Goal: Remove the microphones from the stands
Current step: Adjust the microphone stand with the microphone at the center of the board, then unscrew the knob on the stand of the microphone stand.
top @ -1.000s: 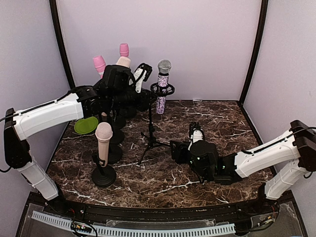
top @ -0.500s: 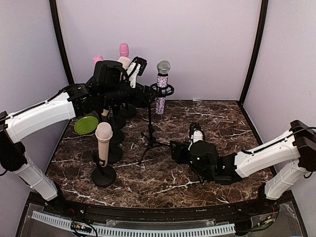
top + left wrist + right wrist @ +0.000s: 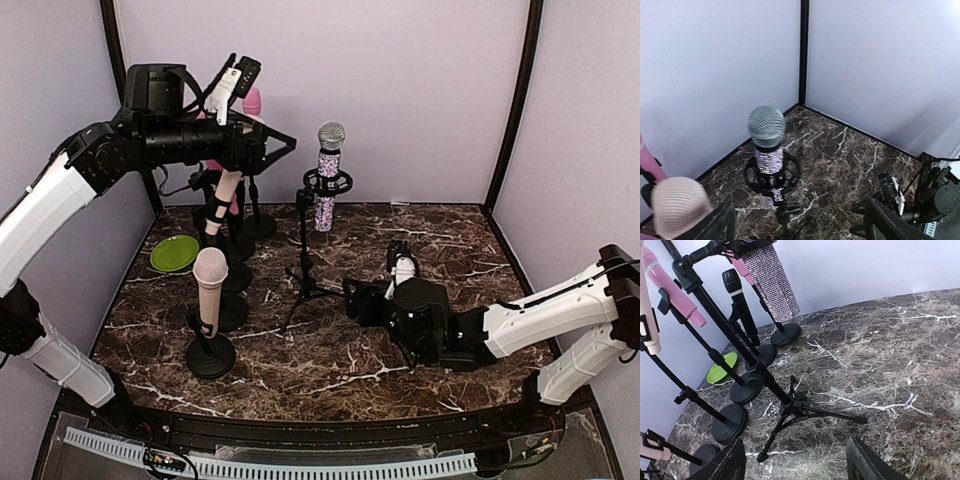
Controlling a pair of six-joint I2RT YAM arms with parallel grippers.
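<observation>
The left arm has risen out of the cluster of stands. The left fingers [image 3: 715, 225] are spread wide and empty. Its wrist view shows the mic [image 3: 767, 150] below and ahead of them, upright in the ring of its stand [image 3: 303, 260]. The right wrist view shows the right fingers [image 3: 725, 462], apart and empty, low over the desk [image 3: 890, 350], with the tripod legs just ahead. Beyond stand a black mic [image 3: 737, 295] and a green plate [image 3: 722, 367]. A beige mic [image 3: 677, 205] sits left of the left fingers.

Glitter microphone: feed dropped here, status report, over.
Left gripper open, empty, high. Right gripper open, low. Glitter microphone upright in ring of tripod stand. Beige microphone near left finger.
</observation>
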